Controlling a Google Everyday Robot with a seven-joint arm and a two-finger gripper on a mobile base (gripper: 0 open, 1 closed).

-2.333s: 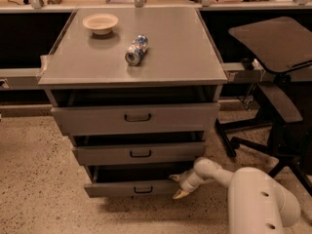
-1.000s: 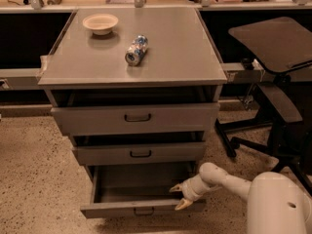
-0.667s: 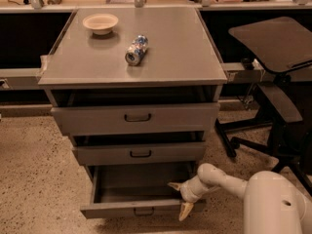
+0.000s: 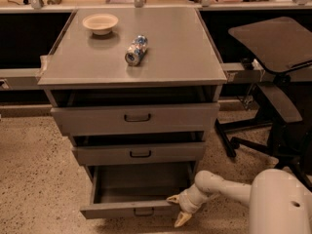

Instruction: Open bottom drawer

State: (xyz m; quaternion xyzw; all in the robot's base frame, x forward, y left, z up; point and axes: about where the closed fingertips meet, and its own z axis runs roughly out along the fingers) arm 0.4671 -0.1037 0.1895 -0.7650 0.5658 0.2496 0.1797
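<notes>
- Bottom drawer (image 4: 127, 209), the narrowest of the three grey fronts, stands pulled well out from the foot of the metal cabinet (image 4: 131, 94). Its plain grey inside is open to us and we see nothing in it.
- Its small dark bar handle (image 4: 144, 211) sits at the centre of the front with nothing on it, so we judge the pull was not made from there.
- Our gripper (image 4: 177, 209) is low at the right end of that drawer front. Its two pale fingers (image 4: 172, 198) are spread apart, one pointing left along the top of the front and one pointing down towards the floor.
- We cannot tell whether either finger touches the front. With the fingers spread, nothing is clamped between them.
- The white arm (image 4: 222, 188) reaches in low from the robot body (image 4: 282, 204) at the right, which suits a drawer this close to the floor.
- We judge the opening to be done or nearly so.
- The middle drawer (image 4: 140, 153) and the top drawer (image 4: 136, 117) are both near shut, each showing a dark gap above its front.
- On the flat grey cabinet top (image 4: 180, 52), a pale bowl (image 4: 100, 23) rests near the back left and a drinks can (image 4: 136, 50) lies on its side near the middle, well apart from each other.
- The speckled floor (image 4: 34, 179) runs under everything, and a dark office chair (image 4: 280, 104) stands to the right of the cabinet.
- A long bench (image 4: 87, 6) crosses the room behind the cabinet.
</notes>
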